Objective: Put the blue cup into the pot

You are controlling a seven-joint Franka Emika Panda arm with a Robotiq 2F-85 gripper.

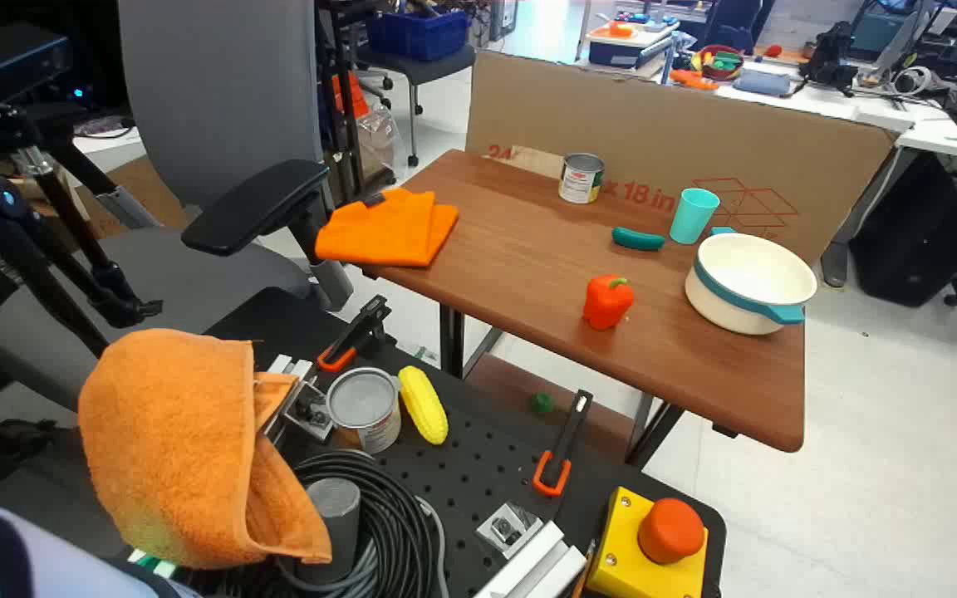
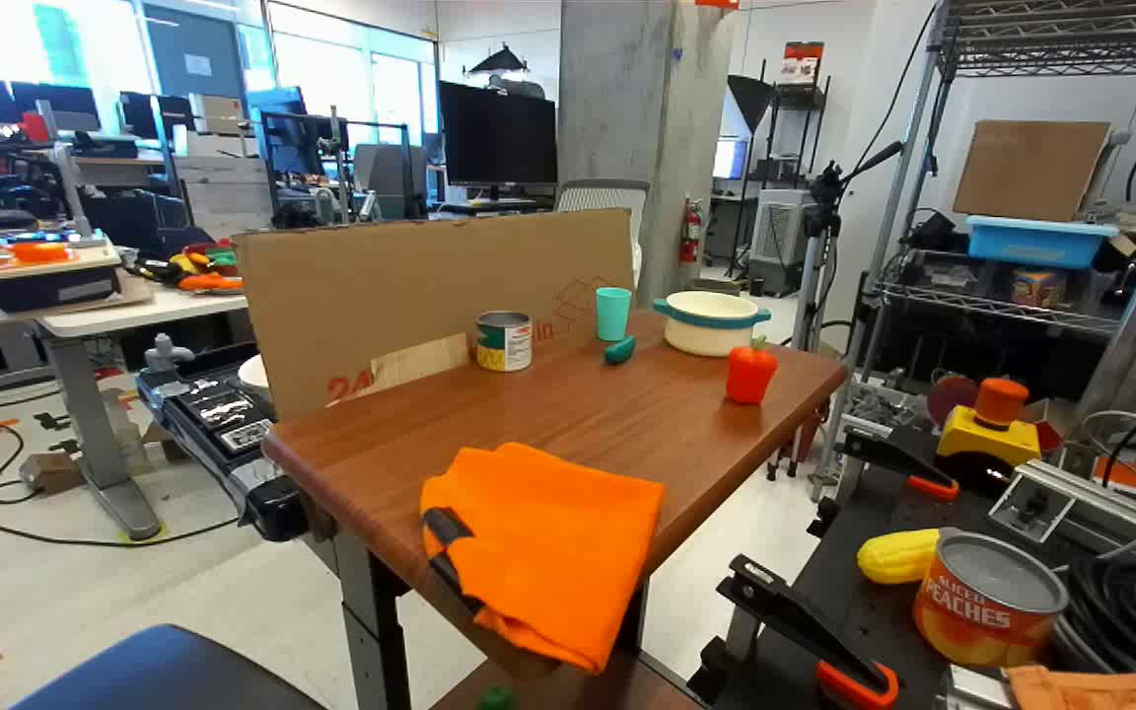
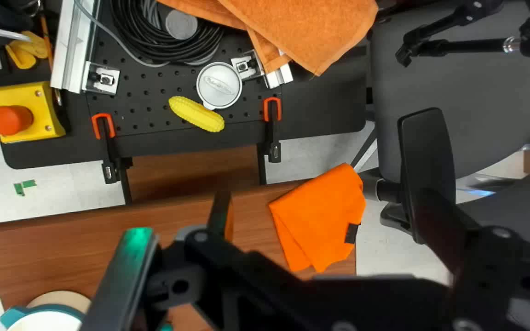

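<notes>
The blue cup stands upright on the worktop, just beside the pot; near the pot are a green cucumber and a red pepper; well apart from it lies an orange cloth; the pincer is spread wide

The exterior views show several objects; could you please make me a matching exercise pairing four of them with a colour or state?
1. blue cup
2. pot
3. bell pepper
4. corn cob

A. yellow, lying down
B. red-orange with a green stem
C. plain teal, upright, outside the pot
D. cream-white with a teal band

Pairs: 1-C, 2-D, 3-B, 4-A
</notes>
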